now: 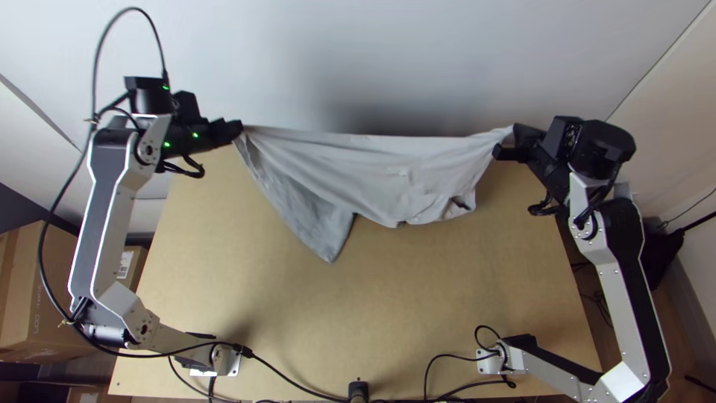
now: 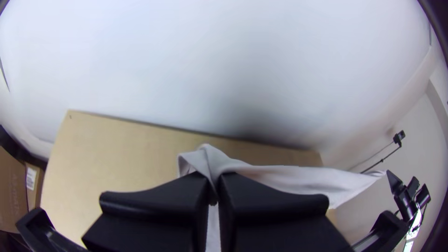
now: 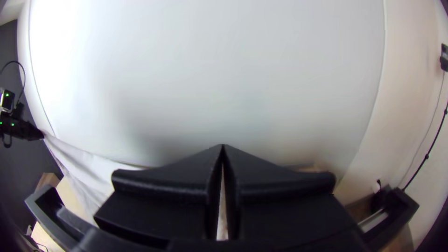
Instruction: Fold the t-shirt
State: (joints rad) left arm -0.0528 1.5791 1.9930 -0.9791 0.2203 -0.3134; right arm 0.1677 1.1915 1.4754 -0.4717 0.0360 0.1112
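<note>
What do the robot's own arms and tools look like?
The left arm and right arm have silver-grey links with black panels and black wrists. The left tool and right tool are black, each with two wide, flat fingers tapering at the tips. Small green lights glow at the left wrist, and a black cable loops from there down beside the arm.

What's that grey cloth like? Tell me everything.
The t-shirt is pale grey, soft-looking fabric, with a darker grey flap. The left gripper and right gripper pinch it, its upper edge nearly straight between them. Creased folds hang over the table. Whether they touch it is unclear.
</note>
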